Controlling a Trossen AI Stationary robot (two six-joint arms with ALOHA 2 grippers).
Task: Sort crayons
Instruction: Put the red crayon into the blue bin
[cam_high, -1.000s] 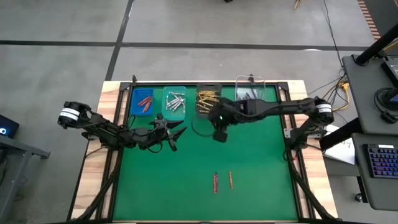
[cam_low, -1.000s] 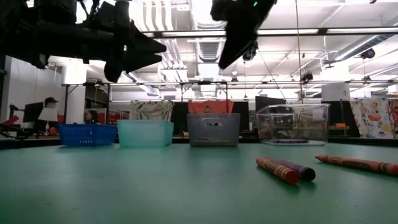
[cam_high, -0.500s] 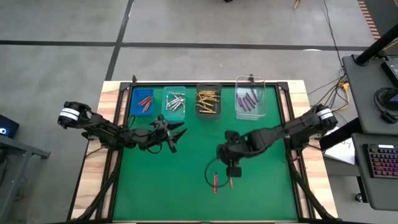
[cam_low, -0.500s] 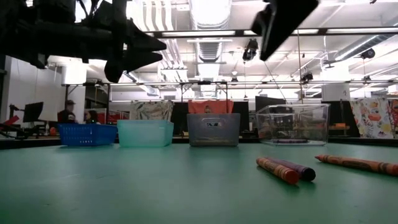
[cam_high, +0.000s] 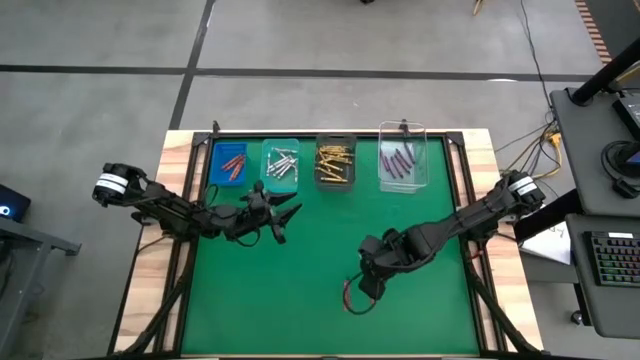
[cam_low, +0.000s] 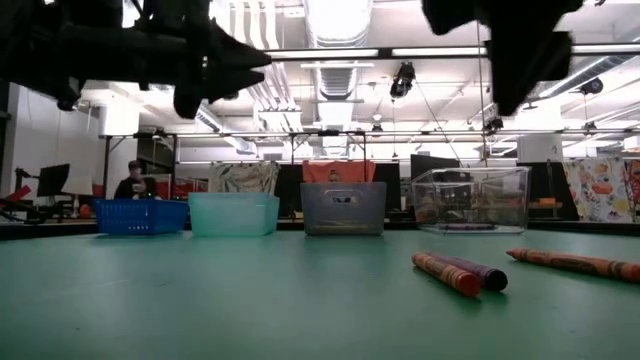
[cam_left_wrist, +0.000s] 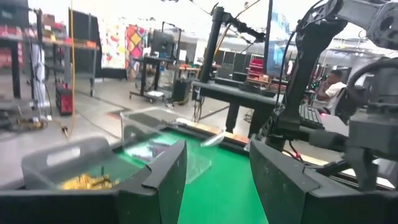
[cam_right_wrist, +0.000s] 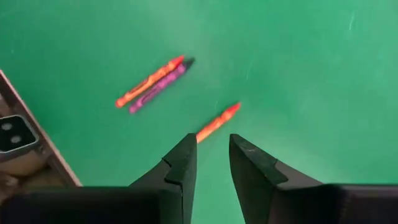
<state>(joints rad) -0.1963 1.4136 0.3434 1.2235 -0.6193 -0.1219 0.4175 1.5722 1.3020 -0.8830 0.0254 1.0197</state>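
High view: right gripper (cam_high: 371, 285) hovers above the crayons (cam_high: 347, 297) lying on the green mat (cam_high: 300, 300); left gripper (cam_high: 283, 215) waits near the bins (cam_high: 281, 166), fingers spread. Right wrist view: fingers (cam_right_wrist: 177, 165) parted, empty, above three loose crayons (cam_right_wrist: 217, 122).

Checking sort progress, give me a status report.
Right tool open above a lone crayon, empty. Left tool open, waiting near the bins. Nothing in the way.

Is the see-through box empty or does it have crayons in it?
Not empty. The clear bin holds several purple crayons, seen from above.
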